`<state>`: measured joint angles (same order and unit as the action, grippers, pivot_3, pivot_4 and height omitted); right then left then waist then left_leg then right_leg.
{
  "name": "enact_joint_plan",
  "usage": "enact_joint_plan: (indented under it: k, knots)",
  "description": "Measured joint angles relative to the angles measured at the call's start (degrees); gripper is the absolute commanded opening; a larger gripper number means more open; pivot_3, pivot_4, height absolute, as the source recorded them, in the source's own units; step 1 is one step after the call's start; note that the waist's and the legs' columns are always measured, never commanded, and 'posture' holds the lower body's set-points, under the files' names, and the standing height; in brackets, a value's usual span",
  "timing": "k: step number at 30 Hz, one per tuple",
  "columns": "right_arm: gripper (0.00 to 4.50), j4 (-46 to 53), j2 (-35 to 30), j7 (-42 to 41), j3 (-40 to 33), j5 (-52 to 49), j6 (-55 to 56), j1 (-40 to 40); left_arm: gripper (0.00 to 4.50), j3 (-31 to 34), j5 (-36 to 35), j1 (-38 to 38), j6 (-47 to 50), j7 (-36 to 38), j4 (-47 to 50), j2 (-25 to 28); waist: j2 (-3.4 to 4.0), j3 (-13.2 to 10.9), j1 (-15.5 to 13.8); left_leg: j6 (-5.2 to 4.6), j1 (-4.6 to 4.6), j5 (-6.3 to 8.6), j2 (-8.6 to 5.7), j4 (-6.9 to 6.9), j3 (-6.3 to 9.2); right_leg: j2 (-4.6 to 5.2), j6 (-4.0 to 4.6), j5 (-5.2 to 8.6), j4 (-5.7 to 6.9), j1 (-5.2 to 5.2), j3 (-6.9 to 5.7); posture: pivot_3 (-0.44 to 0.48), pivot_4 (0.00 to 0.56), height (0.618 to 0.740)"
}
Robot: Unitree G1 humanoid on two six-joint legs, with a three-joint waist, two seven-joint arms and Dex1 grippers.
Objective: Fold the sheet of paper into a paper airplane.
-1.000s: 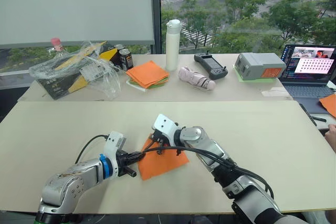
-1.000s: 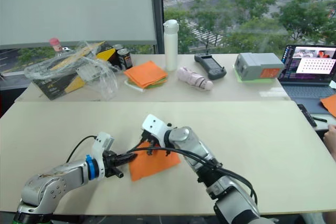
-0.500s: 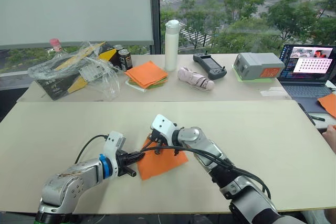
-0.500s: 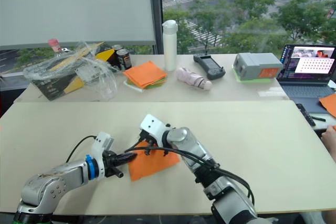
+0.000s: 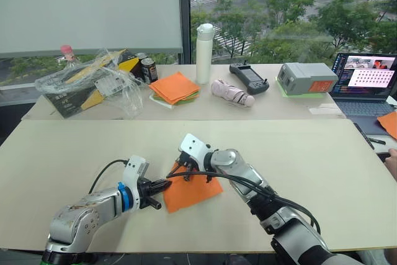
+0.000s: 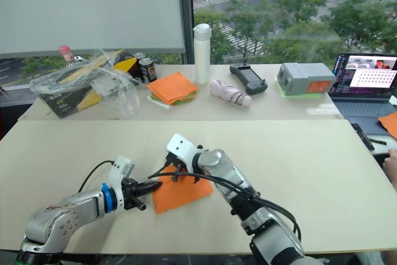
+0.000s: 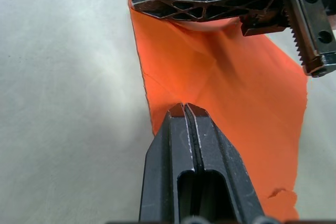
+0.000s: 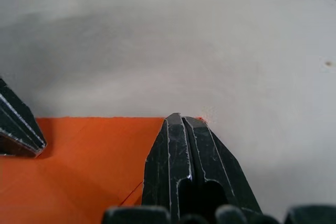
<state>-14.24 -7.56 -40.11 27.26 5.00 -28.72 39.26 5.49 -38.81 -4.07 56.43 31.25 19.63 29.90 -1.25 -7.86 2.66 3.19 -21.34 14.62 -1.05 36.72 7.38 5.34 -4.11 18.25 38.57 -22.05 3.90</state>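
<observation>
Left end effector (image 5: pixel 162 184) sits low and left of centre in the left eye view, its two black fingers pressed together with no gap; in the left wrist view their tips rest at the near edge of the sheet of paper (image 5: pixel 191 190), on or just over it, and whether they pinch the paper I cannot tell. Right end effector (image 5: pixel 181 166) comes in from the lower right of the frame and meets the sheet at its upper left corner, its fingers likewise closed flat against each other, tips at the paper's edge in the right wrist view. The orange sheet lies flat on the near bench (image 5: pixel 74 153), just below the frame's centre, with faint creases crossing its surface and a small torn notch at one edge.

Farther back, on the second bench (image 5: pixel 260 107), from left to right: a crumpled clear plastic bag (image 5: pixel 93 82) over a dark box, a thick pile of orange and green sheets (image 5: pixel 175 87), a tall white bottle (image 5: pixel 203 53), a black handheld controller (image 5: pixel 249 77), a grey box (image 5: pixel 306 77), and an open laptop (image 5: pixel 366 82) at the right edge.
</observation>
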Motion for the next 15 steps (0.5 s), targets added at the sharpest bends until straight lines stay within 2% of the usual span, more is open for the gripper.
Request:
enact_joint_plan:
  k: [7, 15]
  knots:
    - [0.00, 2.9, -0.8, -2.2, 1.0, 0.5, -1.2, -1.5, 0.02, 0.2, -0.4, 0.0, 0.3, -0.4, 0.0, -0.1, 0.03, 0.0, 0.0, 0.00, 0.01, 0.00, 0.00, -0.01, 0.00, 0.00, 0.00, 0.00, -0.01, 0.01, 0.00, 0.000, 0.150, 0.740]
    - [0.00, 3.1, -0.9, -2.7, 1.1, 0.8, -1.3, -1.4, 0.02, 0.2, -0.7, -2.1, 1.4, -3.2, -0.8, -2.7, 0.03, 0.0, 0.0, 0.00, 0.01, 0.00, 0.00, -0.02, 0.00, -0.01, 0.00, 0.00, -0.03, 0.02, 0.00, 0.000, 0.150, 0.740]
